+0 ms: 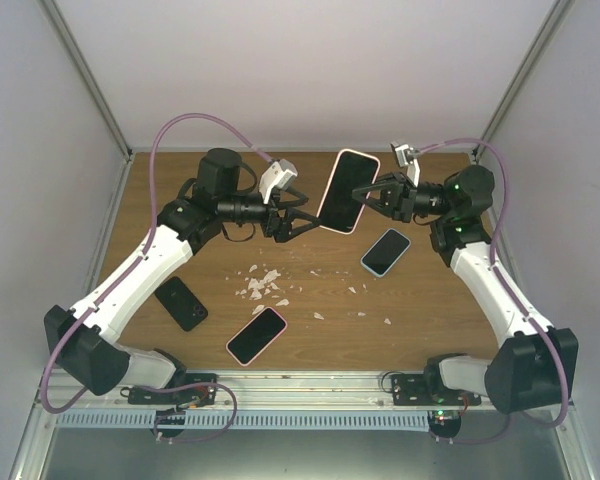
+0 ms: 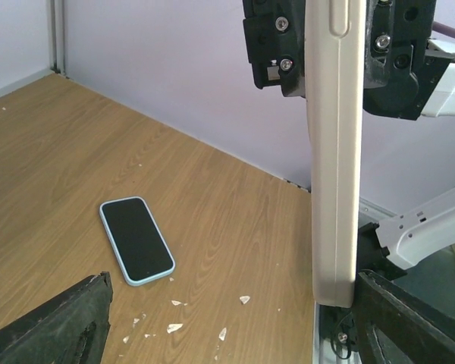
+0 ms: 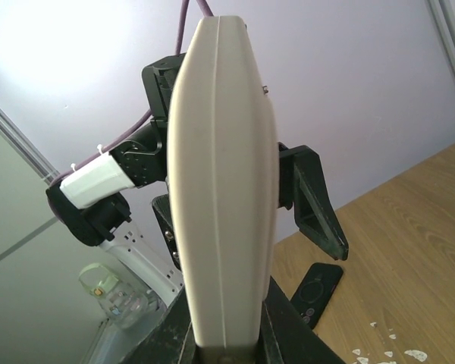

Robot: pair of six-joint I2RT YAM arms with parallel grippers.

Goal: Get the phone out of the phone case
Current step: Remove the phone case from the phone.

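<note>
A phone in a cream case (image 1: 347,190) is held up in the air, edge-on to both wrist cameras. My right gripper (image 1: 363,195) is shut on its right edge; in the right wrist view the case (image 3: 224,197) rises from between my fingers (image 3: 288,341). My left gripper (image 1: 302,222) is open at the phone's lower left end. In the left wrist view the case (image 2: 335,167) stands upright just inside my right finger (image 2: 409,322), with the left finger (image 2: 57,330) far apart from it. The phone's screen faces the top camera.
On the wooden table (image 1: 430,310) lie a phone in a light blue case (image 1: 385,252), seen also in the left wrist view (image 2: 136,240), a phone in a pink case (image 1: 256,335) and a black phone (image 1: 181,302). White scraps (image 1: 265,283) are scattered mid-table.
</note>
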